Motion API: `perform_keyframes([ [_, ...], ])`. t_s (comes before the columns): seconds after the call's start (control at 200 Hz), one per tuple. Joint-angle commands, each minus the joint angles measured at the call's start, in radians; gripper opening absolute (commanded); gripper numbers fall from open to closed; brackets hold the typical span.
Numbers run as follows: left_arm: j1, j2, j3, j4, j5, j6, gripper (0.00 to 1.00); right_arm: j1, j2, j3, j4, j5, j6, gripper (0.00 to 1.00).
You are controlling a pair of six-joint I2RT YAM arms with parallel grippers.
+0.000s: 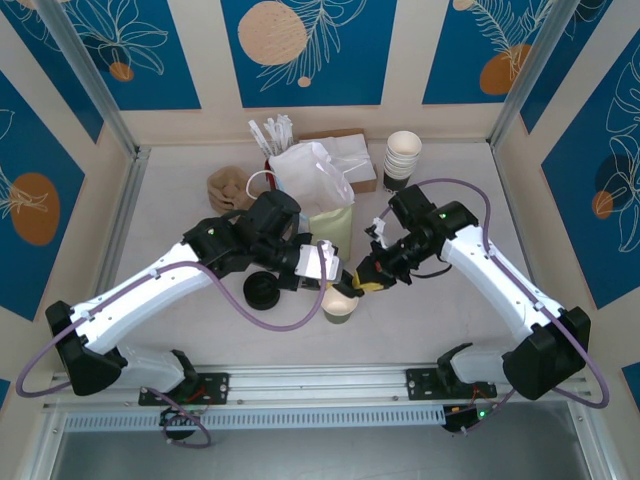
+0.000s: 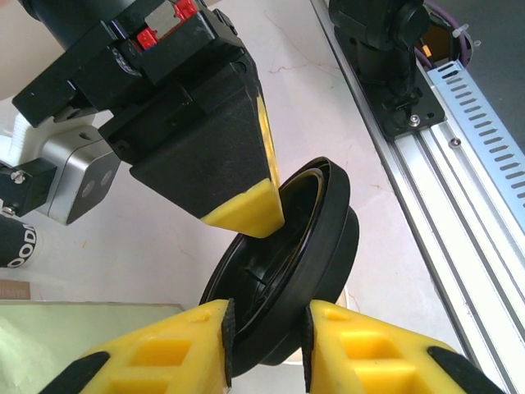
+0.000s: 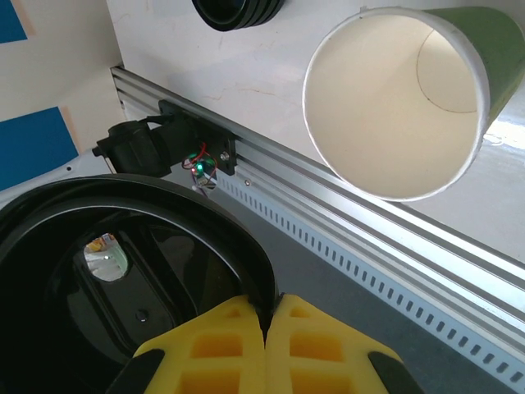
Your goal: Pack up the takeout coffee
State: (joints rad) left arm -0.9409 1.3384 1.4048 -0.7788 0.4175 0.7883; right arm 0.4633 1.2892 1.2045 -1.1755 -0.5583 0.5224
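Note:
The takeout coffee cup (image 1: 340, 303) stands upright and lidless near the table's front edge, cream inside with a dark green lower band; its open mouth (image 3: 394, 98) faces the right wrist view. Just above it a round black lid (image 1: 356, 277) hangs tilted in the air between both grippers. My right gripper (image 3: 267, 316) is shut on the lid's rim (image 3: 123, 271), and one of its fingertips (image 2: 246, 209) pinches the upper edge. My left gripper (image 2: 267, 328) straddles the lid's lower edge (image 2: 312, 246), with both pads still open around it.
A pile of black lids (image 1: 262, 290) lies left of the cup. Behind stand a white and green bag (image 1: 322, 195), a stack of white cups (image 1: 402, 158), a brown box and tan cup carriers. The metal rail (image 1: 320, 385) runs along the front.

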Motion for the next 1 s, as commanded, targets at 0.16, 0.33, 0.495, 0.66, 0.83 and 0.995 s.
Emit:
perform_keyframes([
  [0.16, -0.042, 0.031, 0.01, -0.054, 0.015, 0.014, 0.27, -0.037, -0.011, 0.028, 0.064, -0.148, 0.017, 0.01],
  [0.33, -0.047, 0.037, 0.003, -0.058, 0.003, 0.022, 0.22, -0.057, -0.014, 0.022, 0.079, -0.168, 0.027, 0.04],
  [0.495, -0.049, 0.03, -0.023, -0.012, -0.011, 0.001, 0.12, -0.074, -0.032, 0.01, 0.098, -0.16, 0.047, 0.1],
  [0.66, -0.049, -0.001, -0.081, 0.088, -0.012, -0.058, 0.11, -0.104, -0.05, 0.006, 0.102, -0.147, 0.056, 0.14],
  [0.83, -0.044, -0.016, -0.115, 0.184, -0.074, -0.213, 0.11, -0.145, -0.092, -0.004, 0.125, -0.125, 0.083, 0.19],
  [0.995, -0.036, -0.036, -0.156, 0.257, -0.084, -0.349, 0.11, -0.192, -0.13, -0.009, 0.131, -0.101, 0.096, 0.24],
])
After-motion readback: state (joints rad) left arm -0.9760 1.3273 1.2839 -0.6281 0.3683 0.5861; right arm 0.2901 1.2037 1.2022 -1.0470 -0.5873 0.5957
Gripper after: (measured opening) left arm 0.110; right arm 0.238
